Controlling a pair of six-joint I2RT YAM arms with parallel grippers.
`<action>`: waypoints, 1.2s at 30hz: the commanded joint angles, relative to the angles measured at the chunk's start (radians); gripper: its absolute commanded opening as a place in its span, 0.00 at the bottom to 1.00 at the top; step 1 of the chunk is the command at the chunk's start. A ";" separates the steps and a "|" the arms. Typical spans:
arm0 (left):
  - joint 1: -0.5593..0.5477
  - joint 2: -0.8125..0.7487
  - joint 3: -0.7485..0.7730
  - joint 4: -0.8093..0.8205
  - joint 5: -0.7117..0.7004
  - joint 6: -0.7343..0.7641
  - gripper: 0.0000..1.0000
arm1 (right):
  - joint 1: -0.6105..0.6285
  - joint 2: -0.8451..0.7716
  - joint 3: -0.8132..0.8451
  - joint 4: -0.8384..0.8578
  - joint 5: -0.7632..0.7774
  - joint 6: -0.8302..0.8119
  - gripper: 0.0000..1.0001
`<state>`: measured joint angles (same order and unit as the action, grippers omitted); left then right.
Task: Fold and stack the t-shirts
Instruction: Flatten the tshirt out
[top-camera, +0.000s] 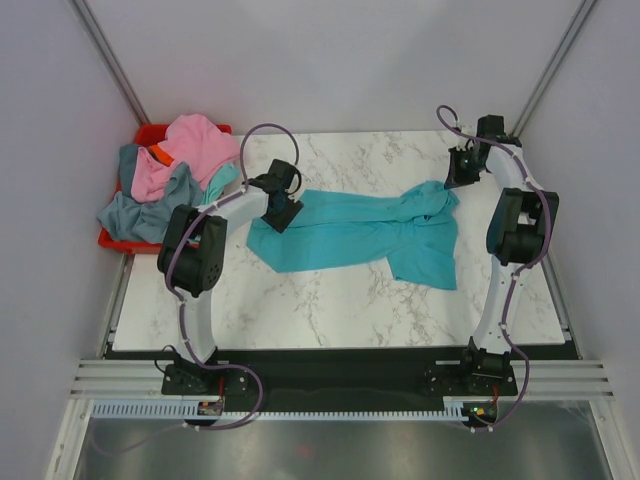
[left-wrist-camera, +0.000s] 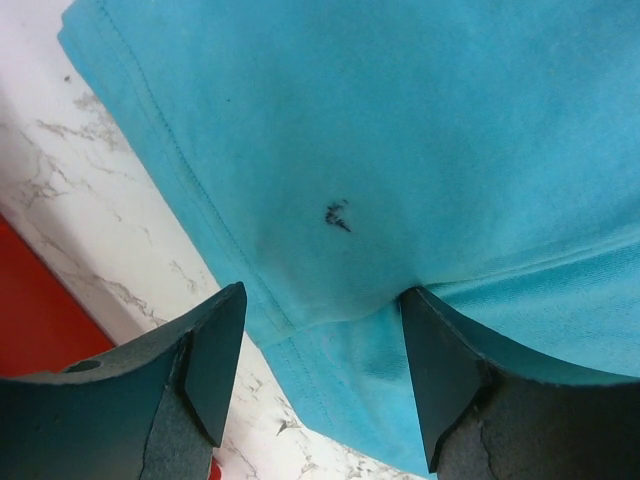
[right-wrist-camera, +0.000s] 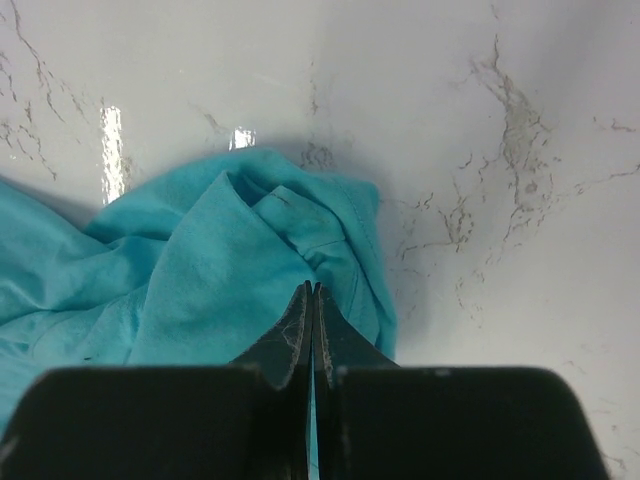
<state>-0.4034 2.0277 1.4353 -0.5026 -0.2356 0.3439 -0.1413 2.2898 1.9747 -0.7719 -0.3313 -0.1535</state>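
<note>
A bright teal t-shirt (top-camera: 350, 235) lies spread across the middle of the marble table, bunched at its far right corner. My left gripper (top-camera: 281, 214) hovers over its left edge. In the left wrist view it (left-wrist-camera: 322, 295) is open, and the shirt's hemmed corner (left-wrist-camera: 380, 150) lies below and between the jaws. My right gripper (top-camera: 459, 178) is at the bunched right corner. In the right wrist view it (right-wrist-camera: 312, 287) is shut, with the folds of teal cloth (right-wrist-camera: 220, 260) running into its tips. Pink (top-camera: 195, 140) and grey-blue (top-camera: 135, 215) t-shirts lie piled at the far left.
A red plastic bin (top-camera: 150, 133) at the table's far left corner holds the shirt pile, which spills over its rim; a red part of it shows in the left wrist view (left-wrist-camera: 40, 330). Bare marble (top-camera: 330, 310) lies in front of the teal shirt. Grey walls close in the back and sides.
</note>
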 joint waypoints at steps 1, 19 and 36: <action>0.044 -0.055 -0.033 0.006 -0.034 -0.041 0.71 | 0.003 -0.095 0.046 0.013 -0.008 0.014 0.00; 0.113 -0.213 -0.013 -0.126 0.303 -0.218 0.75 | 0.005 -0.156 -0.010 0.005 0.017 0.000 0.00; 0.241 -0.121 -0.026 -0.102 0.317 -0.304 0.60 | 0.017 -0.178 -0.045 0.006 0.032 -0.009 0.00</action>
<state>-0.1627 1.8797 1.3605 -0.6193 0.0803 0.0704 -0.1261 2.1609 1.9312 -0.7750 -0.3119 -0.1509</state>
